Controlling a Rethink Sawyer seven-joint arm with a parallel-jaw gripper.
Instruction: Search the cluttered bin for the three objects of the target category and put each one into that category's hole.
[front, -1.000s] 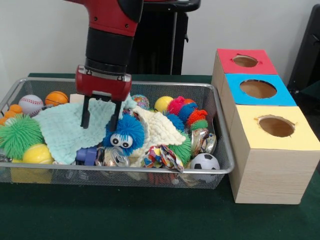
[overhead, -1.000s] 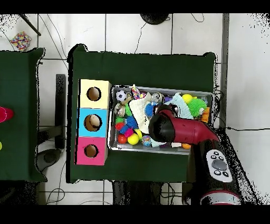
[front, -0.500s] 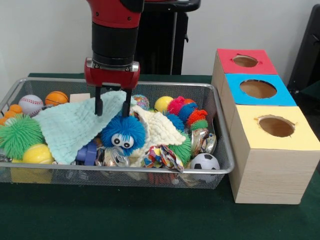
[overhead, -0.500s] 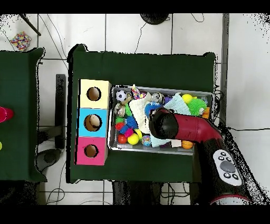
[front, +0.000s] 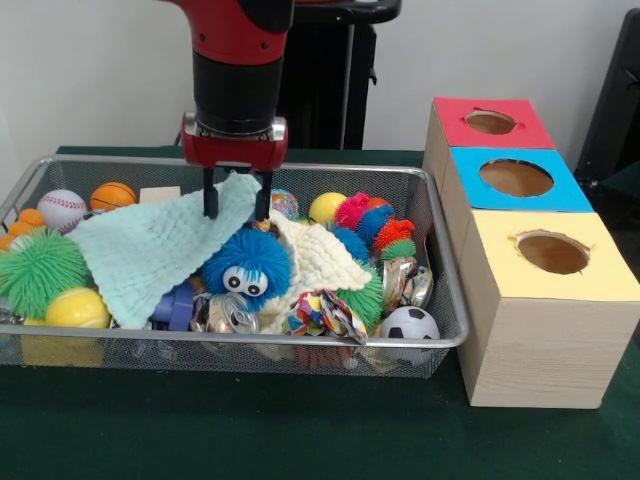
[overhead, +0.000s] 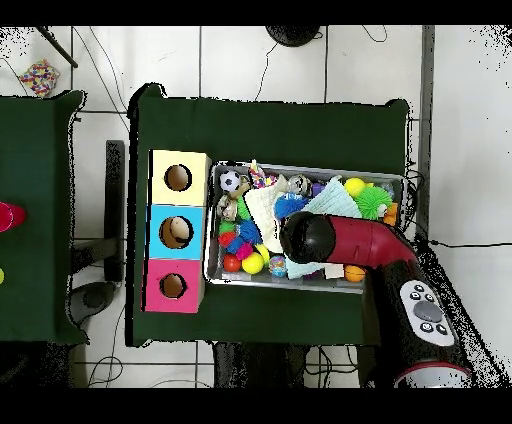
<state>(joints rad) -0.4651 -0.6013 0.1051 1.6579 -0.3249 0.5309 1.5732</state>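
Observation:
The wire-mesh bin (front: 330, 343) sits on the green table, full of toys; it also shows in the overhead view (overhead: 400, 181). A blue fuzzy puffball with googly eyes (front: 247, 268) lies mid-bin, uncovered, just below and in front of my gripper (front: 237, 205). The gripper is open at a corner of a mint cloth (front: 150, 250). In the overhead view my arm (overhead: 325, 240) hides the gripper. The red-surround hole (front: 490, 122) is on the farthest box to the right; it also shows in the overhead view (overhead: 173, 286). I see no monkey plush.
Blue-surround hole (front: 516, 177) and yellow-surround hole (front: 552, 252) stand nearer the camera. In the bin lie a cream cloth (front: 315, 255), a green spiky ball (front: 38, 270), a baseball (front: 62, 208), a soccer ball (front: 409, 325), crushed cans and several small balls.
My gripper has moved toward the bin's far side. The blue puffball still lies exposed.

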